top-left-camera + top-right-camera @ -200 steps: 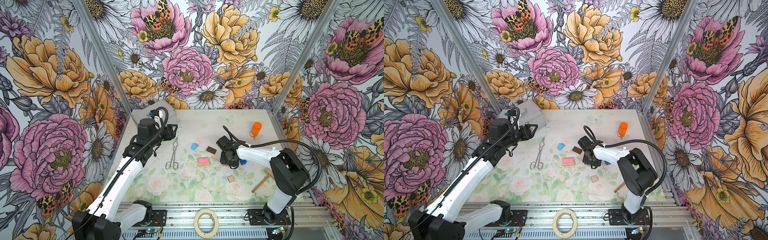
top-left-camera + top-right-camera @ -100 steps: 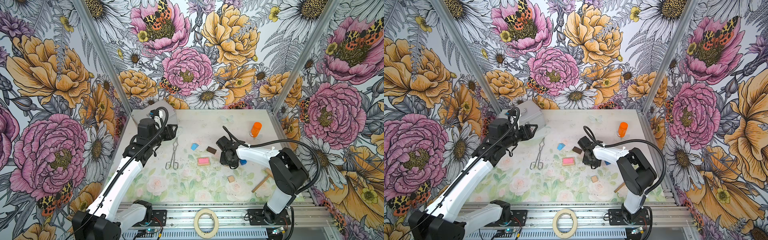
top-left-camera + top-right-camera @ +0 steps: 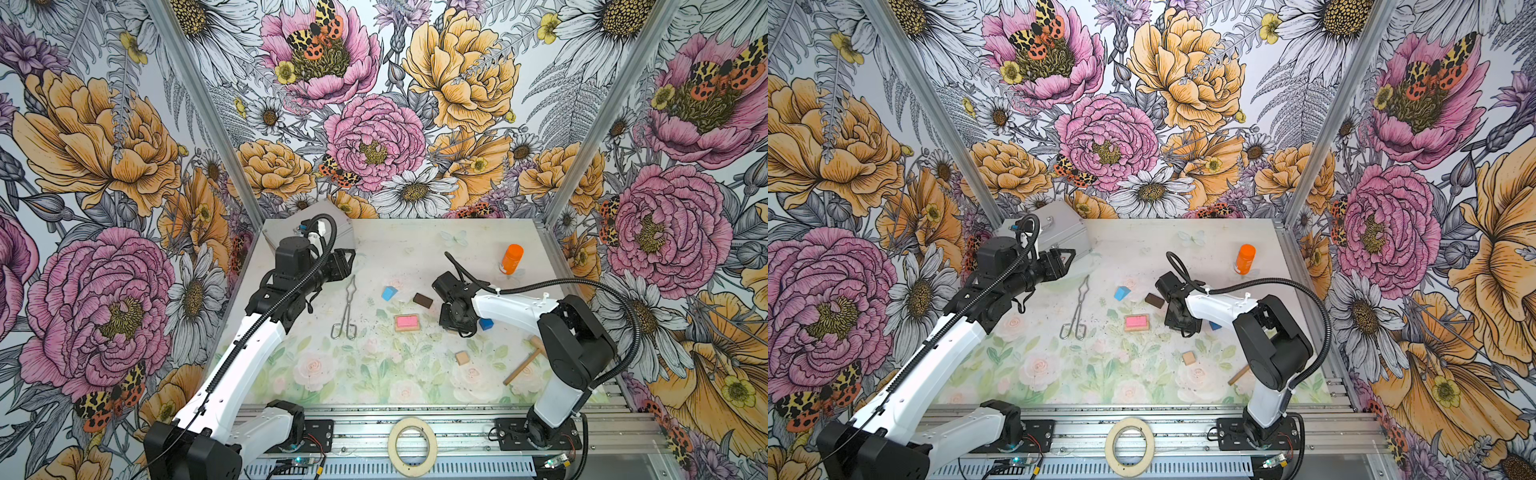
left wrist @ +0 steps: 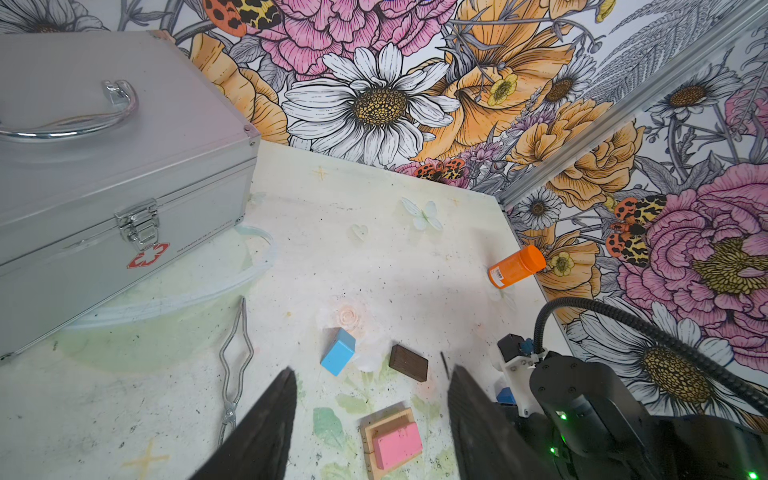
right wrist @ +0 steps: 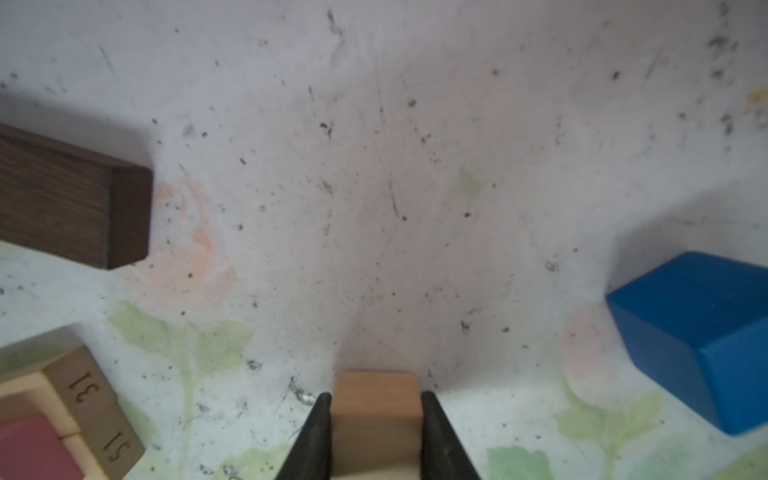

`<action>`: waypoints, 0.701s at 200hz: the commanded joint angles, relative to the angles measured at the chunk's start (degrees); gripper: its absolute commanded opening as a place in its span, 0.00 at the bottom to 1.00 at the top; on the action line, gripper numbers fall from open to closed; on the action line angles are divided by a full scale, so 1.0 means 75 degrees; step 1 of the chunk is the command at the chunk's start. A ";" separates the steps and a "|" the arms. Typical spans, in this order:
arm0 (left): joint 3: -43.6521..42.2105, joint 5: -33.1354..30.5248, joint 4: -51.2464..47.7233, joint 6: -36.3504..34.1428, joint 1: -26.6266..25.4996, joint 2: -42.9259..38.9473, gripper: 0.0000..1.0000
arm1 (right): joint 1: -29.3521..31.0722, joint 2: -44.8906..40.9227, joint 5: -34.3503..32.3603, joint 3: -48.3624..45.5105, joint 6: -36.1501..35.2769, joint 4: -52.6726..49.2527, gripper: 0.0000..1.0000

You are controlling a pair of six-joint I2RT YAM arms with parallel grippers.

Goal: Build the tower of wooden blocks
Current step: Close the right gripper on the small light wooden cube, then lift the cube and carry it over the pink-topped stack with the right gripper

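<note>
One tan block (image 5: 376, 415) is pinched by the right end effector (image 5: 376, 399) near the wood block tower (image 3: 407, 323), seemingly for stacking; the left end effector (image 4: 370, 371) is held spread.

— Where is there room on the tabletop (image 3: 316, 374)?
— Along the near edge, left half. The silver case (image 3: 1059, 226) fills the far left corner. The tongs (image 3: 348, 303), blue cube (image 3: 389, 293) and dark brown bar (image 3: 422, 300) crowd the middle.
</note>
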State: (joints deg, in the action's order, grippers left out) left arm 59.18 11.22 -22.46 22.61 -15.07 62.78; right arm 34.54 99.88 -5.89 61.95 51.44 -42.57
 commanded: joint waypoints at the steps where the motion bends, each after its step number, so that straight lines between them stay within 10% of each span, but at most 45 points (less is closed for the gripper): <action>1: -0.0005 -0.0140 -0.0061 -0.0013 0.0065 -0.0067 0.60 | 0.0056 -0.0276 0.0075 0.0550 -0.0264 -0.0338 0.00; 140: -0.0367 -0.1610 -0.0682 -0.0120 -0.0077 -0.1082 0.60 | 0.1305 0.1325 -0.0228 0.4067 -0.0766 -0.2020 0.00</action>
State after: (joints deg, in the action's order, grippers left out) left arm 57.19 2.09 -26.76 22.55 -15.25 55.61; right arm 42.83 107.04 -6.83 89.06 46.52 -54.70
